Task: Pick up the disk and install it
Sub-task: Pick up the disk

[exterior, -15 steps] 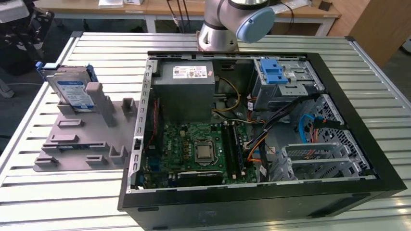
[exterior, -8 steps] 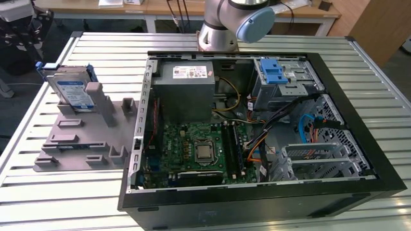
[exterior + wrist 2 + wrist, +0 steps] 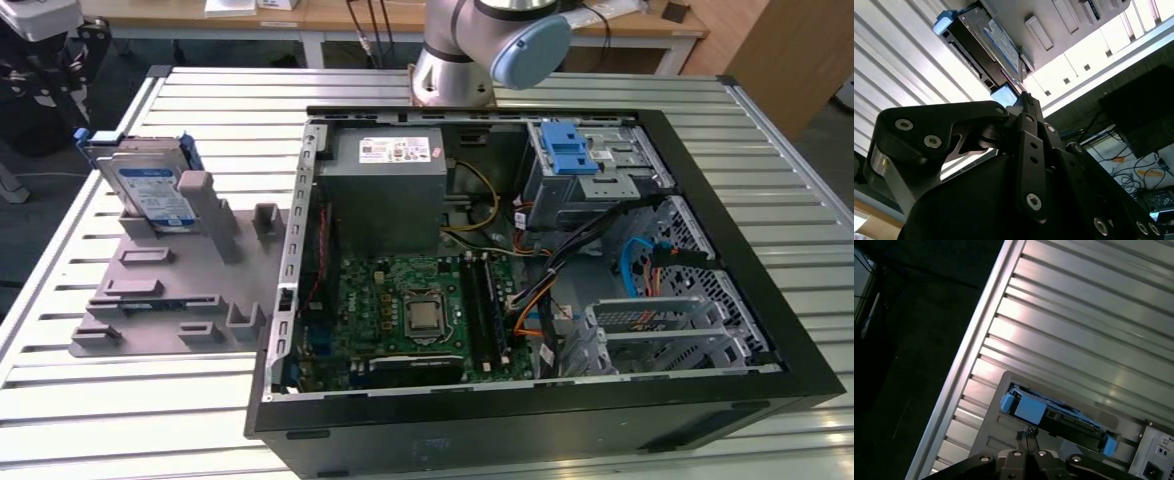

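The disk stands on edge in a slot of the grey fixture, on the table at the exterior view's left. Its white-and-blue label faces the front and blue rails frame it. In both wrist views the disk lies some way beyond my fingertips, apart from them. My gripper is shut, its black fingertips together with nothing between them.
The open computer case takes up the middle and right of the slatted metal table. Inside are the grey power supply box, the motherboard and the blue-latched drive cage. The arm's base stands behind the case.
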`<state>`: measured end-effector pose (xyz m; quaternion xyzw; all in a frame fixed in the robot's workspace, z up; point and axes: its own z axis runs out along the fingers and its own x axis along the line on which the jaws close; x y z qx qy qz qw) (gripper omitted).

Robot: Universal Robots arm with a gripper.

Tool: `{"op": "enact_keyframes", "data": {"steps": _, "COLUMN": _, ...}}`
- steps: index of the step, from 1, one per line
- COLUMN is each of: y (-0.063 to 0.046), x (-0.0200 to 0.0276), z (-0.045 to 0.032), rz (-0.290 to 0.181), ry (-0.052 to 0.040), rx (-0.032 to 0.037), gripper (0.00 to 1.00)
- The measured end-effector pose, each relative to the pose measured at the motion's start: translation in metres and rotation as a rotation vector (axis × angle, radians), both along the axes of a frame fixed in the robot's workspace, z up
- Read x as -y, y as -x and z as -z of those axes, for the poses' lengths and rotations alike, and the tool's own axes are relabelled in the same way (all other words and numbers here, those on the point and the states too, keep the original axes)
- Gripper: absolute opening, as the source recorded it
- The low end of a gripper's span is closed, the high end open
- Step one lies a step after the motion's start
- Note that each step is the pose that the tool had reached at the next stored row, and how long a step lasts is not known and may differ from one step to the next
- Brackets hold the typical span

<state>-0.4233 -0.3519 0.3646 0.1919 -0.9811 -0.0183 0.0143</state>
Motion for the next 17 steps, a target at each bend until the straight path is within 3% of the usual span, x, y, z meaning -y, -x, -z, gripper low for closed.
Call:
{"op": "enact_keyframes", "data": {"steps": 9, "y": 0.0002, "x": 0.0000, "z": 0.0000, "rz": -0.117, "ry": 0.0000, "rx": 0.0000, "gripper": 0.11}}
{"op": "enact_keyframes", "data": {"steps": 17, "y": 0.0008, "x": 0.0000, "z": 0.0001, "rz": -0.177, "ry": 0.0001, "rx": 0.0004, "gripper": 0.11}}
